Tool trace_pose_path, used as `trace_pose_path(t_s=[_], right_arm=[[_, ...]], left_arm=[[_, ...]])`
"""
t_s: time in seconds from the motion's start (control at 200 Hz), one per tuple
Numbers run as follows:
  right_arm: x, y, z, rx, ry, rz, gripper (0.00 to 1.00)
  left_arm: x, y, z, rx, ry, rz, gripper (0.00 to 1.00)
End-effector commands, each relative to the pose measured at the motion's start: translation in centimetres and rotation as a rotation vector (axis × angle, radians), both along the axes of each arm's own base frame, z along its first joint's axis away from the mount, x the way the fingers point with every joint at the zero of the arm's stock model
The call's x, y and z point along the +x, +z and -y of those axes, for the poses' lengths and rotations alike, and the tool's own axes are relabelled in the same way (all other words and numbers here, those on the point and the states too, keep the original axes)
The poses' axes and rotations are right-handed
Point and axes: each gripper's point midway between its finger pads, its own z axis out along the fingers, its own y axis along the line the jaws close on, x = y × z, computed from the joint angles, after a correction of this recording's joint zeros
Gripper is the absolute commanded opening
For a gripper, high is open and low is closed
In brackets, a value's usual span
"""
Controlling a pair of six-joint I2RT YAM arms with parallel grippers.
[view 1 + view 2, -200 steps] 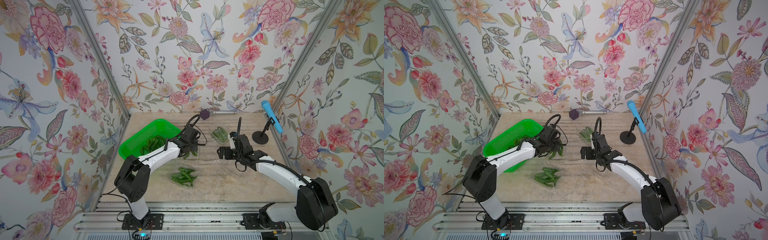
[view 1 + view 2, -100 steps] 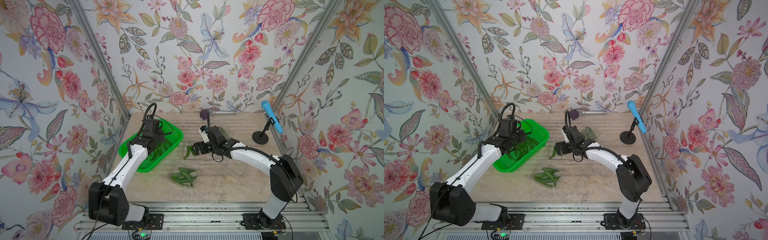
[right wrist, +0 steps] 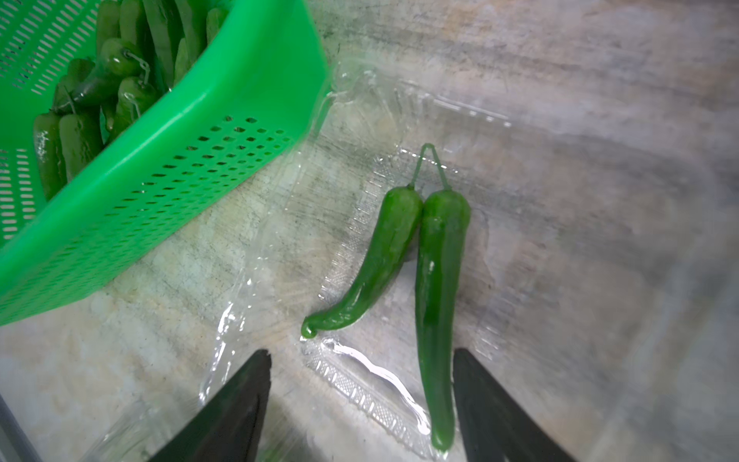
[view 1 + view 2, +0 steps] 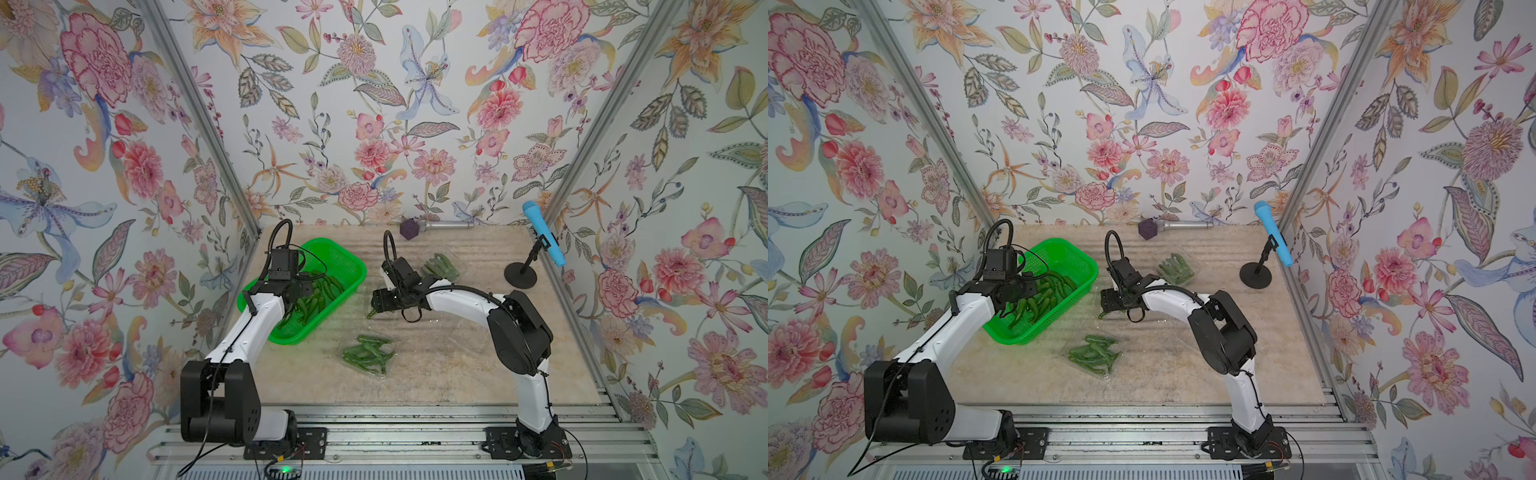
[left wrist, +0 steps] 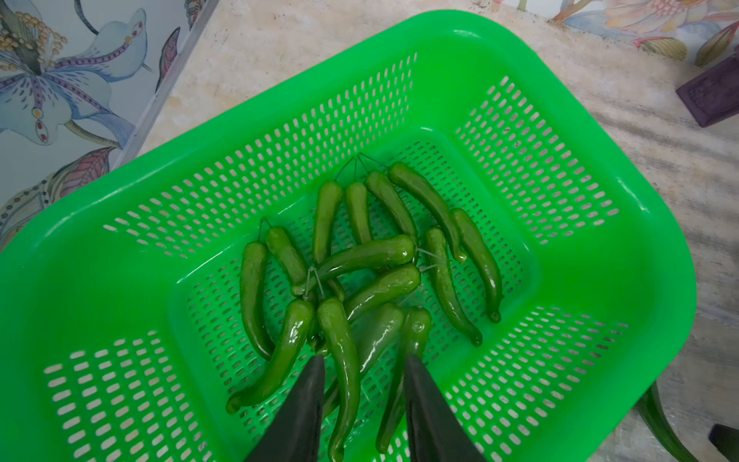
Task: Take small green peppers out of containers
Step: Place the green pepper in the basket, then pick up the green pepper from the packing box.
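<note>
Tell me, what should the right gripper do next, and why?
Probably lower the right gripper and close on the two peppers. Its jaws stand open around the longer one's tip, and both lie on the opened clear container beside the green basket.

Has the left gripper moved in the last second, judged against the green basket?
Yes. The left gripper was beyond the green basket's rim, over the table's middle; now it hangs over the peppers inside the basket.

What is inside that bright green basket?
A loose pile of glossy green peppers, roughly a dozen, lies on the green basket's floor. The left hand hangs above them, fingers apart. Peppers lower in the pile are partly covered by those on top.
</note>
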Motion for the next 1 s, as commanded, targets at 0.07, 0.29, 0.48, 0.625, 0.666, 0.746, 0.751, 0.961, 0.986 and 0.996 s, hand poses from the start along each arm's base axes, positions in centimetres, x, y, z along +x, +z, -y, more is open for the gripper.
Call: trace_pose_path(t_s=[0.07, 0.29, 0.48, 0.625, 0.666, 0.746, 0.751, 0.961, 0.986, 0.996], right_arm=[[0.2, -0.5, -1.5, 0.015, -0.01, -0.044, 0.56], [0.7, -2.1, -1.9, -0.024, -0.041, -0.066, 0.54], [1.2, -3.0, -1.7, -0.058, -0.07, -0.07, 0.54], [1.3, -4.1, -2.1, -0.075, -0.072, -0.089, 0.54], [1.3, -4.4, -2.1, -0.083, -0.075, -0.093, 0.53], [1.4, -4.8, -2.2, -0.095, -0.084, -0.096, 0.52], [1.4, -4.8, -2.2, -0.096, -0.084, -0.095, 0.52], [1.4, -6.0, -1.7, -0.144, -0.1, -0.106, 0.36], [1.4, -6.0, -1.7, -0.143, -0.097, -0.106, 0.33], [1.4, -6.1, -1.6, -0.147, -0.099, -0.107, 0.33]], left_arm=[[-1.0, 3.0, 1.0, -0.061, -0.043, 0.138, 0.38], [-3.8, 3.1, 1.4, -0.132, -0.022, 0.21, 0.42], [-5.1, 2.4, 2.2, -0.174, -0.056, 0.226, 0.42], [-6.0, 2.3, 2.3, -0.188, -0.058, 0.235, 0.42], [-6.2, 2.4, 2.3, -0.189, -0.057, 0.239, 0.43], [-6.4, 2.4, 2.2, -0.183, -0.056, 0.239, 0.43], [-6.5, 2.4, 2.2, -0.183, -0.056, 0.239, 0.43], [-6.6, 2.1, 2.1, -0.161, -0.061, 0.221, 0.42], [-6.6, 2.1, 2.0, -0.16, -0.06, 0.222, 0.43], [-6.6, 2.1, 2.0, -0.159, -0.06, 0.223, 0.43]])
